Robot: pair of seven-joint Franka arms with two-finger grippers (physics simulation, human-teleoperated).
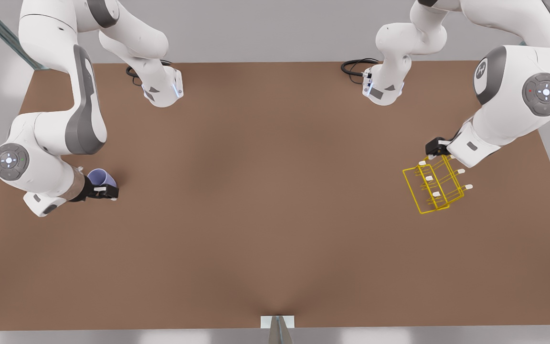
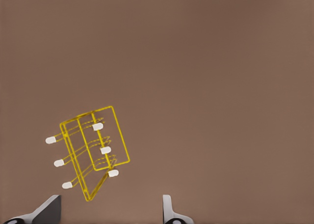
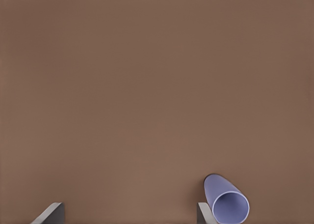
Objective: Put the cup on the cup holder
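Right gripper (image 1: pixel 106 192), at 9 o'clock on the table (image 1: pixel 265 200) in front view, jaws wide, empty; cup (image 3: pixel 226 203) sits just outside one finger, not between. Risk: closing now nudges it away. Cup looks upright, mouth facing wrist cam, long axis vertical. Left gripper (image 1: pixel 435 148), also wide and empty, hangs over cup holder (image 1: pixel 437 184) at 3 o'clock.

The cup (image 3: pixel 226 202) looks smooth and matt, the cup holder (image 2: pixel 93 150) thin yellow wire, the table (image 1: pixel 265 191) matt brown.
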